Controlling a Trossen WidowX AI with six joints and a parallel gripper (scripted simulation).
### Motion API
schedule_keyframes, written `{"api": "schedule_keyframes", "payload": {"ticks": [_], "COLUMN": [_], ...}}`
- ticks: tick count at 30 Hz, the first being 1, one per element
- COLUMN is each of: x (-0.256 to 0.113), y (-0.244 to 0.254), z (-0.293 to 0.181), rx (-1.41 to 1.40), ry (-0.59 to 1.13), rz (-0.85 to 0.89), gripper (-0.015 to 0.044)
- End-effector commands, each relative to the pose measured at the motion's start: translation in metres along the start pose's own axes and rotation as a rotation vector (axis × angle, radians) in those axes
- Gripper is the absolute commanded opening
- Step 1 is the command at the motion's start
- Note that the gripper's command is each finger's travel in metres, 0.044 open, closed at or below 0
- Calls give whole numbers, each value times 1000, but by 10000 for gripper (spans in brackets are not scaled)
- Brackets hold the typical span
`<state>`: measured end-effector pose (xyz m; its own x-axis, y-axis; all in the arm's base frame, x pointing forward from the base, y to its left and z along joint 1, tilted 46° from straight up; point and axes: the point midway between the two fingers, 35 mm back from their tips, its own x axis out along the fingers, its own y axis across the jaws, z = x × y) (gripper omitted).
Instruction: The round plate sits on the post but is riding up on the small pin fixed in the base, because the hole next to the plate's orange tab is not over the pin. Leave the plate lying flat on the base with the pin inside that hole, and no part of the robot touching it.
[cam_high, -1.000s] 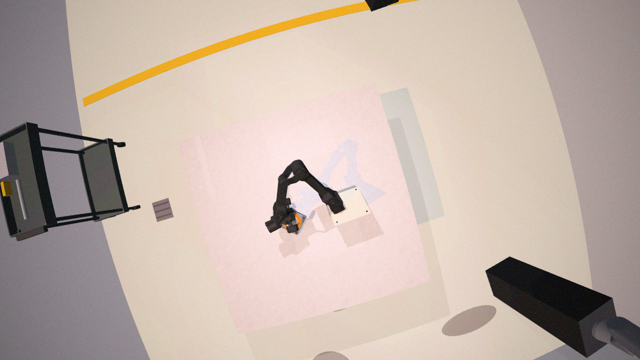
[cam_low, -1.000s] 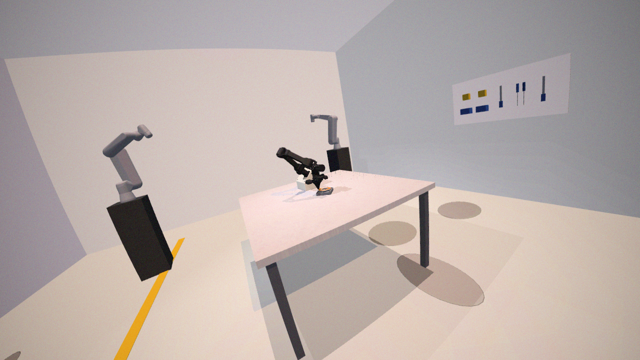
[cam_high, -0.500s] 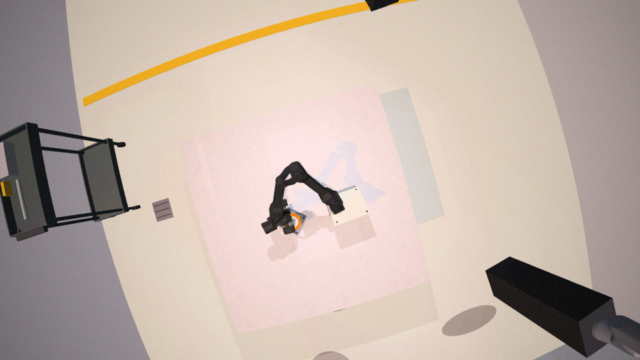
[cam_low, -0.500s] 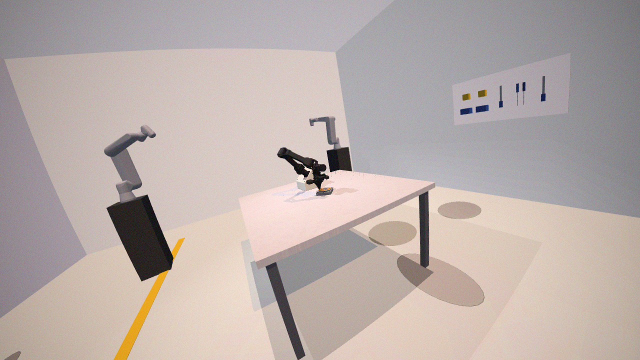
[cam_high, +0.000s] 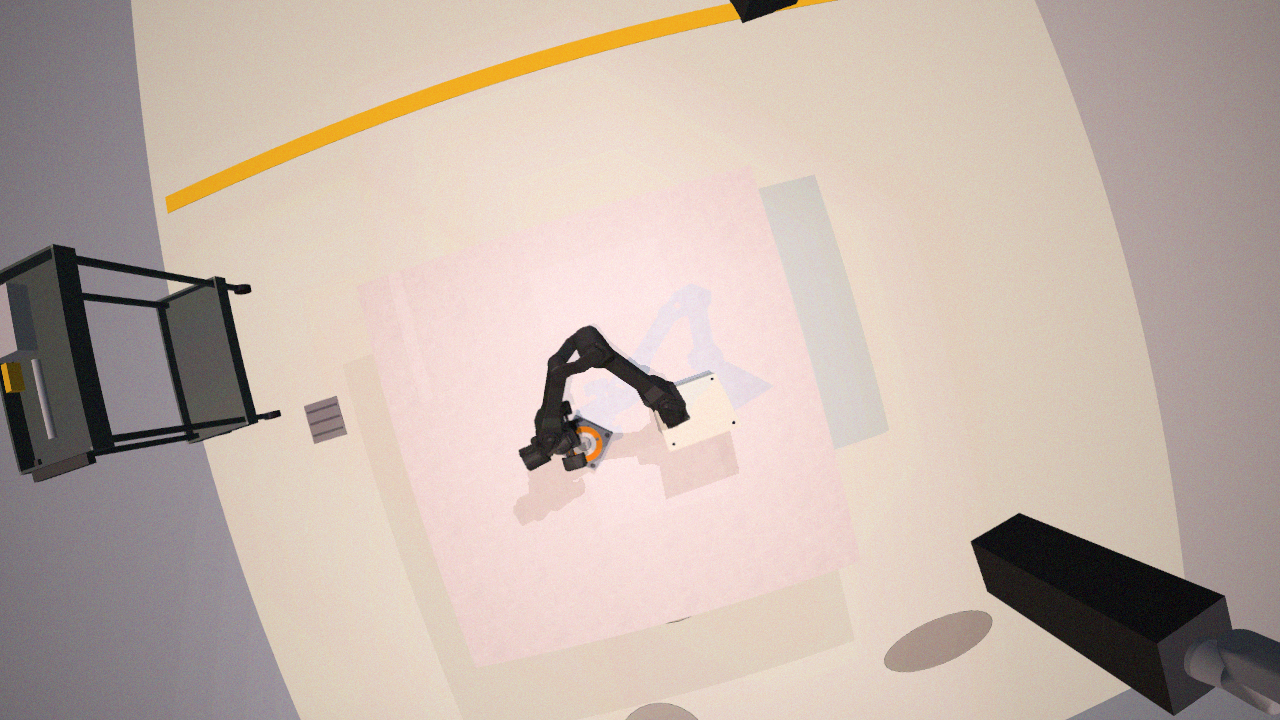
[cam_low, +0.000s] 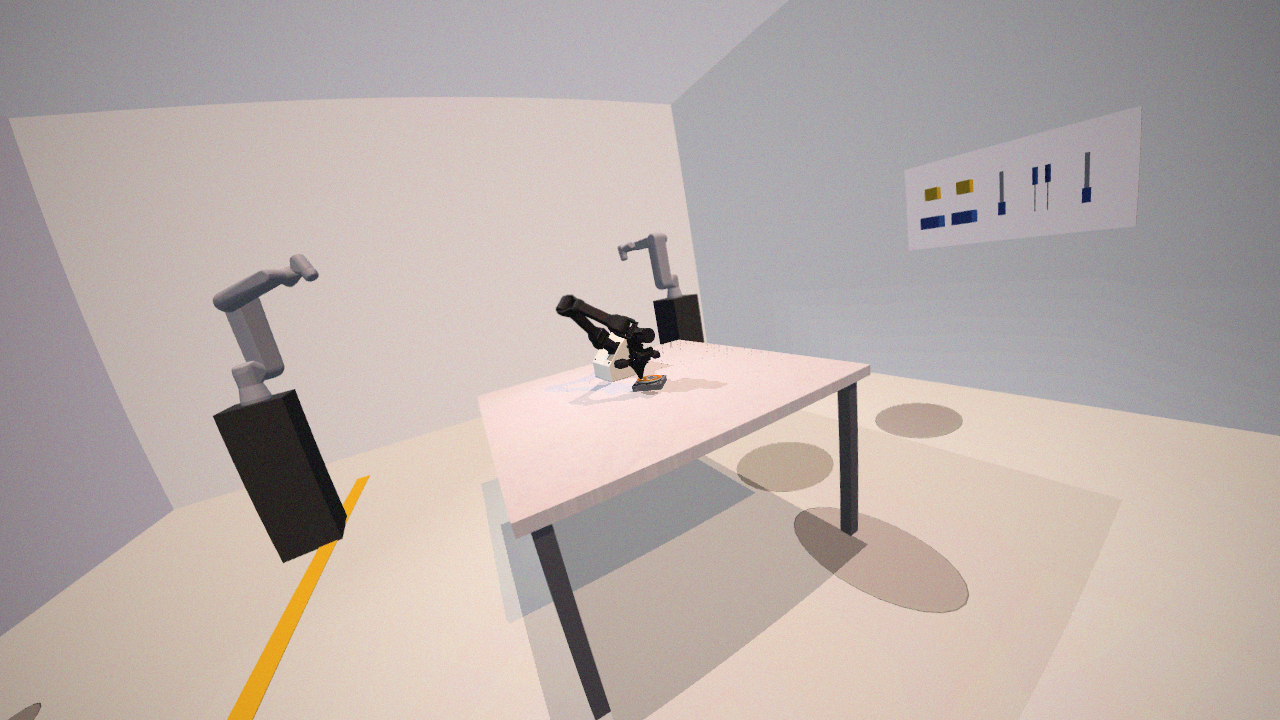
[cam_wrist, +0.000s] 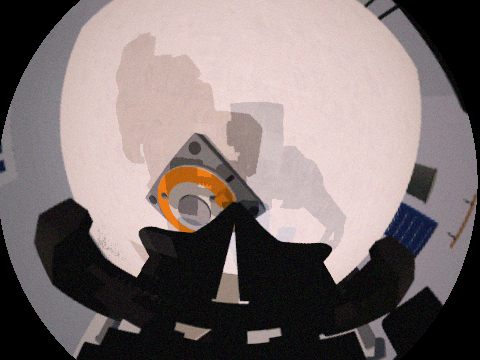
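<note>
The round plate (cam_high: 595, 443) (cam_low: 652, 378) (cam_wrist: 176, 179) has an orange ring around a pale inner ring and sits around the grey post (cam_wrist: 195, 209). It is over the square grey base (cam_low: 647, 387) (cam_wrist: 212, 155). My gripper (cam_low: 640, 376) (cam_wrist: 236, 206) is shut with nothing between its fingers. Its tips are low at the plate's edge, beside the orange tab (cam_wrist: 223, 199) in the wrist view; I cannot tell whether they touch it. A small hole (cam_wrist: 213, 198) shows just inward of the tab. I cannot make out the pin or tell whether the plate lies flat. My fingers hide the plate's near edge.
The arm stands at a cream box (cam_high: 707, 422) (cam_low: 609, 366) on the pink table (cam_high: 716, 537) (cam_low: 608, 447). A dark frame cart (cam_high: 78, 358) stands on the floor beyond the table. Grey robot arms on black pedestals (cam_low: 277, 474) (cam_high: 1092, 600) stand away from the table.
</note>
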<state>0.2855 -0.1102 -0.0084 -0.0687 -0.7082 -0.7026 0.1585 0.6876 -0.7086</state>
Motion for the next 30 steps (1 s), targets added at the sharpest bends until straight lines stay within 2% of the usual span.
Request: {"api": "schedule_keyframes", "payload": {"ticks": [1,9,18,30], "x": [1,1,-40,-31], "y": [2,4,4,5], "z": [1,5,2,2], "rx": [-3,-3,-3,-14], "ry": [5,5,5,9], "rz": [-4,-4,-2,-7], "gripper": [0,0,0,0]}}
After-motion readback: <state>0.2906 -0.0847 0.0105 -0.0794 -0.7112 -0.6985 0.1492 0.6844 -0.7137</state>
